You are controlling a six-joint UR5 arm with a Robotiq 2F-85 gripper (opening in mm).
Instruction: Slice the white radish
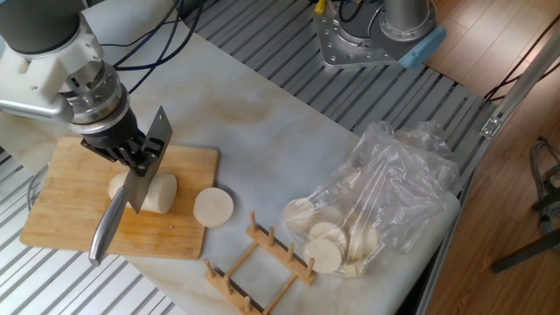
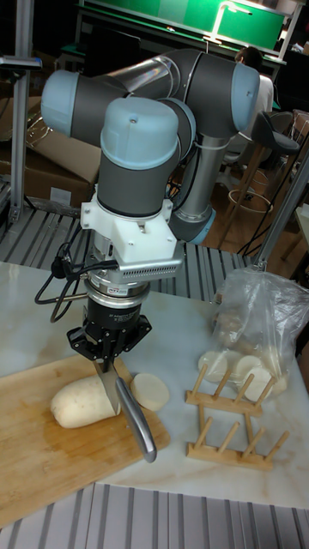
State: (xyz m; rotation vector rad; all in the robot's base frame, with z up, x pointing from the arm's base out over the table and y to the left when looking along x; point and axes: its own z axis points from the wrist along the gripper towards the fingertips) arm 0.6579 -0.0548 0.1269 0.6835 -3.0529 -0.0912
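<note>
Inside plastic bag, pale slices

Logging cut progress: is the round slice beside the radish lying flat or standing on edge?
Lying flat: the pale round radish slice shows its full circular face upward at the bamboo cutting board's edge.

white radish middle behind knife, cutting board cropped left

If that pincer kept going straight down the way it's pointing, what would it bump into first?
Most likely the white radish on the cutting board. The pincer points straight down, shut on the knife, whose blade already sits at the radish's cut end, so the blade would meet it first. Exact depth is unclear.
</note>
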